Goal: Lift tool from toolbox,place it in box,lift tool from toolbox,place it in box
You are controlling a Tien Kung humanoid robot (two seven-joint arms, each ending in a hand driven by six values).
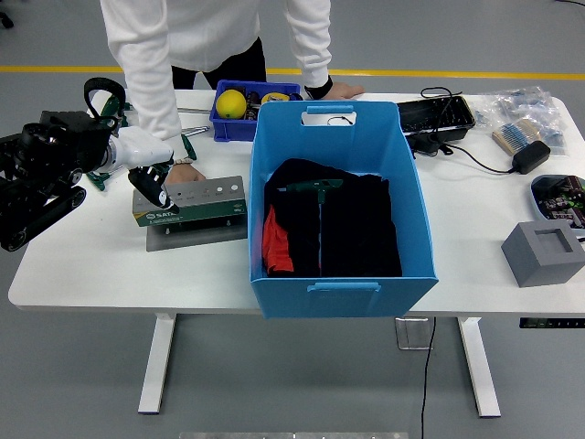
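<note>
The left hand hovered at the green toolbox's left end, fingers closing but with no tool seen in them yet, needing a grip before a lift toward the blue box.

A single high head view is given, aimed forward and down over the whole tabletop, its near edge lowest.

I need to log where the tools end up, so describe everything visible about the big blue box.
The big blue box is an open-topped, plastic-looking bin with slotted handles at its near and far rims. It stands upright mid-table, its near end at the table's front edge. Inside lie dark fabric, something red and a green T-handled tool.
</note>
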